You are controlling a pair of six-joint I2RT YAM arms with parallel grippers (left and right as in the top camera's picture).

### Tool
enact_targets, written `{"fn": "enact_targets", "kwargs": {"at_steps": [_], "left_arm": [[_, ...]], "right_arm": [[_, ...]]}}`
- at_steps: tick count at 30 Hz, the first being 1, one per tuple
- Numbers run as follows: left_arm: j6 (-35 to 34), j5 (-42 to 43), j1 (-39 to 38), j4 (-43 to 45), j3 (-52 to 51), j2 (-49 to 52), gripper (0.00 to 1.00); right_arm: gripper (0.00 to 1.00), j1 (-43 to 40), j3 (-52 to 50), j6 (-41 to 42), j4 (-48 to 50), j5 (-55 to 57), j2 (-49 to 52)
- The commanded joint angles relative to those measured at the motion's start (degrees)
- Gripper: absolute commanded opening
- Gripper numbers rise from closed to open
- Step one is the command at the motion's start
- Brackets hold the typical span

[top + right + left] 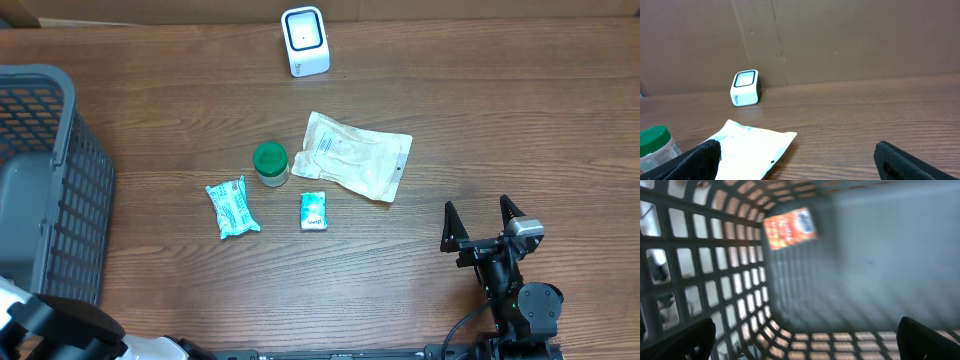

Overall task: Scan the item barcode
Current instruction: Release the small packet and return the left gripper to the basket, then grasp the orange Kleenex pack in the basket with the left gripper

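Lower right of overhead frame: right gripper (483, 225), spread wide, holding nothing. Lower left, above the basket (40, 120): left gripper (807, 342), also released and empty, facing an orange packet (790, 227) against the basket wall.

Unscanned items mid-frame on the surface (520, 120), all up and left of the right gripper: white pouch (355, 155) nearest, long axis running upper left to lower right. Just below its left end, small green box (314, 211), long axis top to bottom. Further left, green-lidded jar (270, 163) and teal packet (232, 207).

Scanner (305, 42) at top centre, beyond the pouch, well apart from both grippers.

Judged: right arm clearly nearer to the items. Likely reach up-left to the pouch or box, then carry toward the scanner. Cannot tell which item goes first.
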Motion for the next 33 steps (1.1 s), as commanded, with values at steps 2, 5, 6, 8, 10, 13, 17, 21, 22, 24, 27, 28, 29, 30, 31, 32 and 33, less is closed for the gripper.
{"fn": "enact_targets", "kwargs": {"at_steps": [2, 5, 6, 8, 10, 13, 17, 21, 22, 24, 27, 28, 29, 30, 31, 32, 33], "left_arm": [[-1.3, -5.9, 1.2, 3.2, -6.5, 0.7, 0.98], [-1.2, -9.1, 1.2, 6.8, -11.5, 0.7, 0.98], [-1.0, -9.8, 1.2, 8.0, -13.0, 0.8, 0.98], [-0.2, -11.0, 1.2, 11.1, -15.8, 0.9, 0.98], [2.4, -11.0, 1.2, 16.0, -19.2, 0.9, 0.96], [6.8, -11.0, 1.2, 22.6, -22.8, 0.9, 0.94], [10.1, -11.0, 1.2, 31.4, -27.7, 0.9, 0.93], [16.3, -11.0, 1.5, 41.7, -34.3, 1.0, 0.9], [17.5, -11.0, 1.6, 43.6, -35.8, 1.0, 0.89], [20.7, -10.8, 1.9, 47.6, -38.1, 1.2, 0.86], [23.9, -10.8, 2.0, 50.7, -39.7, 1.4, 0.82], [24.7, -10.8, 2.1, 51.5, -40.0, 1.4, 0.82], [25.3, -10.8, 2.2, 52.1, -40.1, 1.5, 0.81], [25.6, -10.8, 2.4, 52.5, -40.1, 1.7, 0.81], [25.8, -10.8, 2.6, 52.9, -40.1, 1.9, 0.81], [25.9, -10.7, 2.8, 53.3, -40.1, 2.2, 0.81], [26.5, -10.3, 3.0, 53.7, -40.1, 2.6, 0.82]], "right_arm": [[1.0, -0.4, -0.6, 0.0, 0.3, 0.6, -0.4], [1.0, -0.4, -0.6, 0.0, 0.3, 0.6, -0.4], [1.0, -0.4, -0.6, 0.0, 0.3, 0.6, -0.4], [1.0, -0.4, -0.6, 0.0, 0.3, 0.6, -0.4], [1.0, -0.4, -0.6, 0.0, 0.3, 0.6, -0.4], [1.0, -0.4, -0.6, 0.0, 0.3, 0.6, -0.4], [1.0, -0.4, -0.6, 0.0, 0.3, 0.6, -0.4], [1.0, -0.4, -0.6, 0.0, 0.3, 0.6, -0.4], [1.0, -0.4, -0.6, 0.0, 0.3, 0.6, -0.4], [1.0, -0.4, -0.6, 0.0, 0.3, 0.6, -0.4], [1.0, -0.4, -0.6, 0.0, 0.3, 0.6, -0.4], [1.0, -0.4, -0.6, 0.0, 0.3, 0.6, -0.4], [1.0, -0.4, -0.6, 0.0, 0.3, 0.6, -0.4], [1.0, -0.4, -0.6, 0.0, 0.3, 0.6, -0.4], [1.0, -0.4, -0.6, 0.0, 0.3, 0.6, -0.4], [1.0, -0.4, -0.6, 0.0, 0.3, 0.6, -0.4], [1.0, -0.4, -0.6, 0.0, 0.3, 0.6, -0.4]]}}
